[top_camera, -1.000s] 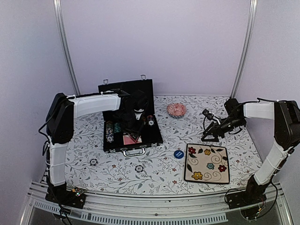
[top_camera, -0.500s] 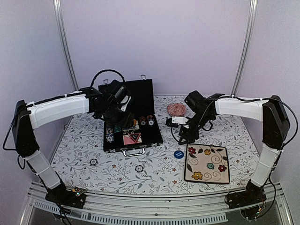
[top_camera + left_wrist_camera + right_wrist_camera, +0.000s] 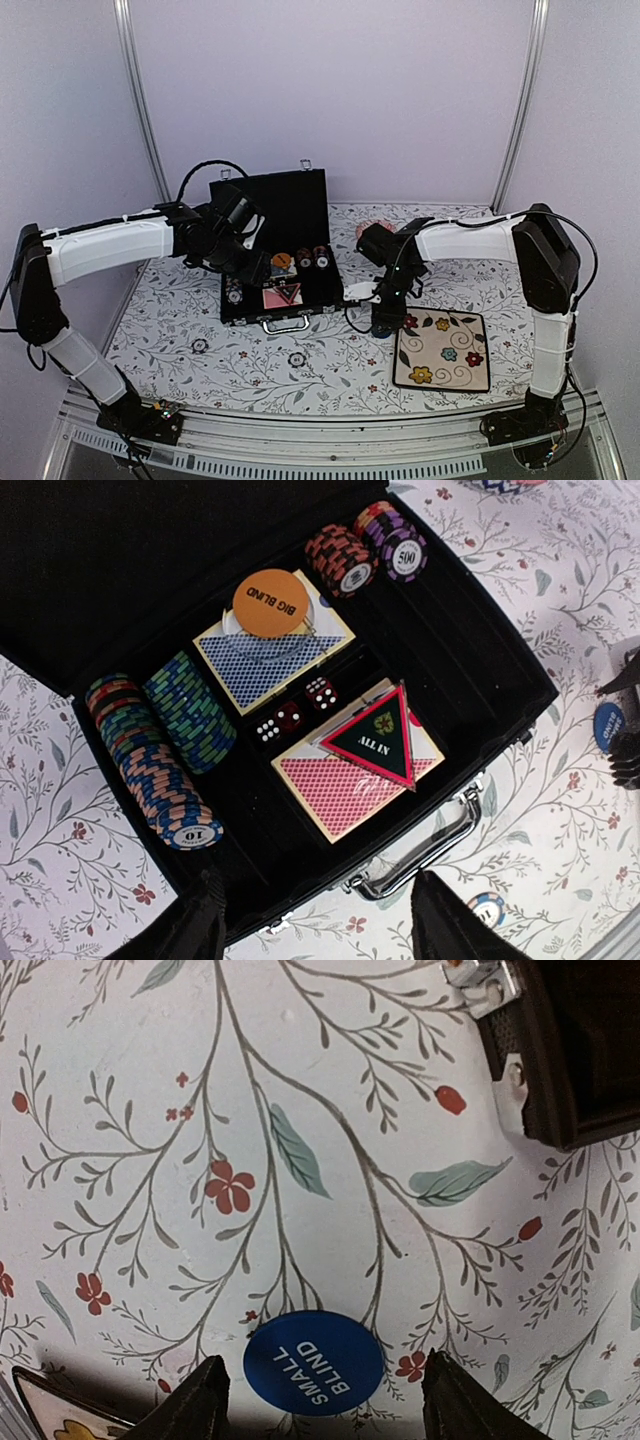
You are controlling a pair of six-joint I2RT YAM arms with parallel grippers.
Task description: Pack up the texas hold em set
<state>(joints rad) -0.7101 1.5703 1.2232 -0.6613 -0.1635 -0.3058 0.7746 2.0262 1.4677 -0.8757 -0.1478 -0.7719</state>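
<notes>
The black case [image 3: 300,210] lies open at the back left of the table. Inside it [image 3: 470,660] are rows of poker chips [image 3: 160,745], a blue deck [image 3: 265,660], a red deck [image 3: 340,780], red dice [image 3: 295,710], an orange button [image 3: 270,602] and a triangular "ALL IN" marker [image 3: 380,740]. My left gripper [image 3: 315,930] hangs open over the case's front edge and silver handle [image 3: 430,845], holding nothing. The round blue button [image 3: 314,1362] lies flat on the table. My right gripper [image 3: 325,1405] is open, with one finger on each side of the button.
The cream flowered plate [image 3: 442,348] lies just right of the right gripper [image 3: 383,318], its corner [image 3: 50,1410] beside one finger. The pink bowl [image 3: 372,230] sits behind the right arm. Loose chips [image 3: 200,345] [image 3: 297,358] lie in front of the case, whose corner [image 3: 570,1050] is near.
The right arm has swung left and down from near the bowl to the blue button. The left arm has raised its gripper higher over the case's front.
</notes>
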